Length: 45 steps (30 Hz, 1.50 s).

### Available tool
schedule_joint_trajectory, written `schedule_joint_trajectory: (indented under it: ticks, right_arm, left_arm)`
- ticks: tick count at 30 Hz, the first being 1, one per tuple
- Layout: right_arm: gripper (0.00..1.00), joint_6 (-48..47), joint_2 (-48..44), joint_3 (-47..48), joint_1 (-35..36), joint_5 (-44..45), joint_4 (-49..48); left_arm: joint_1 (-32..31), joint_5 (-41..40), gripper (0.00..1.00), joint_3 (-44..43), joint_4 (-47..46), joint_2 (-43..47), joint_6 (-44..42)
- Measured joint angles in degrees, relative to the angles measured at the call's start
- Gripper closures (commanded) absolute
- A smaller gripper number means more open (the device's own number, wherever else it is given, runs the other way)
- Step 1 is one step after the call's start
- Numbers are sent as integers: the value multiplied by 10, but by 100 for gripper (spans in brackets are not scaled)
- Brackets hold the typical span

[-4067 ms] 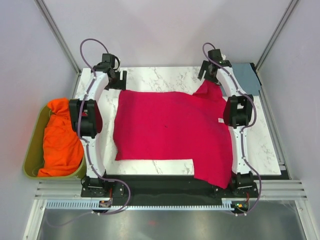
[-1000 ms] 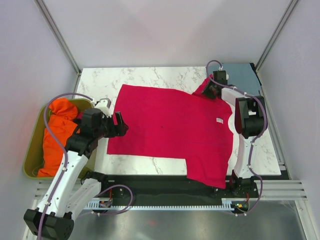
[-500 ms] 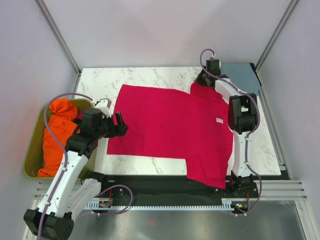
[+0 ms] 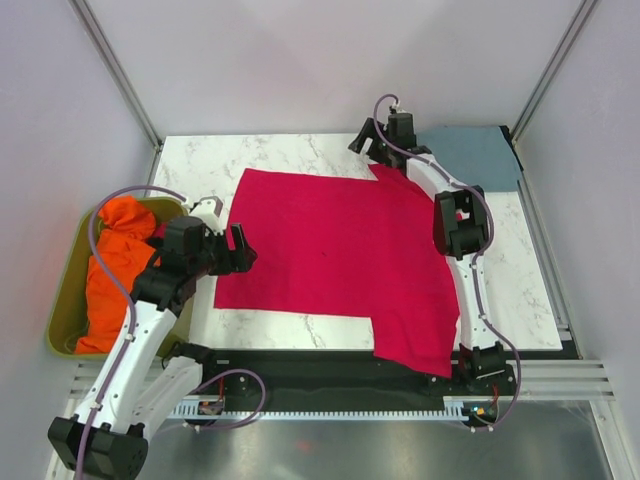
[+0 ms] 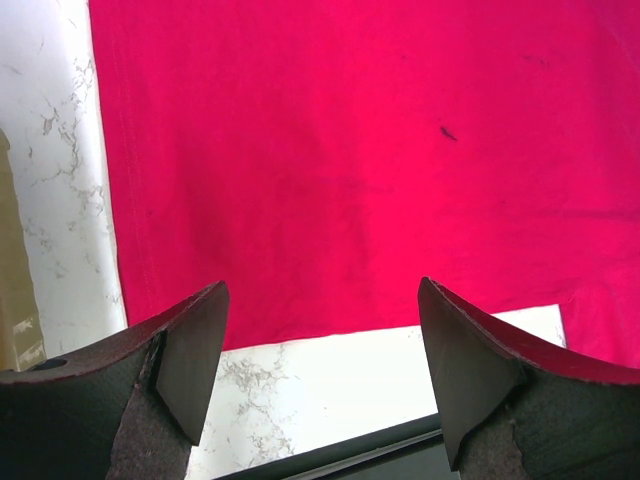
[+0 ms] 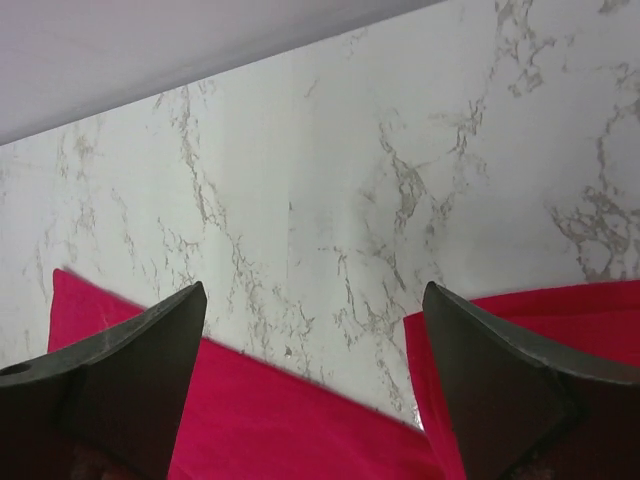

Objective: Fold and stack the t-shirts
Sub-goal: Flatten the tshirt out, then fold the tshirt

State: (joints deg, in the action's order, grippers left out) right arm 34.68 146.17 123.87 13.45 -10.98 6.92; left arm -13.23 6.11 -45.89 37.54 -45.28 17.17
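Observation:
The crimson-red t-shirt (image 4: 340,250) lies spread flat on the marble table (image 4: 290,152), its lower right part hanging over the front edge. Its white tag does not show. The slate blue-grey t-shirt (image 4: 470,155) lies folded at the back right corner. My left gripper (image 4: 240,250) is open and empty at the red shirt's left edge; the left wrist view shows the shirt (image 5: 350,150) beyond my open gripper (image 5: 320,370). My right gripper (image 4: 362,142) is open and empty over bare marble at the shirt's back edge, with red cloth (image 6: 300,430) just below my gripper (image 6: 315,370).
An olive bin (image 4: 65,290) holding orange cloth (image 4: 120,270) stands off the table's left side, beside my left arm. Grey enclosure walls close in the back and both sides. A black rail (image 4: 330,365) runs along the table's front edge.
My right gripper has let go of the red shirt's right sleeve and moved left along the back edge. The shirt's right side still lies uneven and the tag is hidden. The left arm has risen and moved toward the front.

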Motion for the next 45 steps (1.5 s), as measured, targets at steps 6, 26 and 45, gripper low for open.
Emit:
schedule_joint_trajectory:
  ticks: [6,26,45]
  right_arm:
    - [2,-39,-144,-97,-3,23,16]
    - [2,-54,-682,-811,11,4,12]
    - [2,-65,-691,-811,29,-40,-8]
  left_arm:
    - [-1,-19,22,0,1,-14,11]
    - [-85,-202,22,128,68,-133,293]
    - [43,-170,31,195,-78,-84,310]
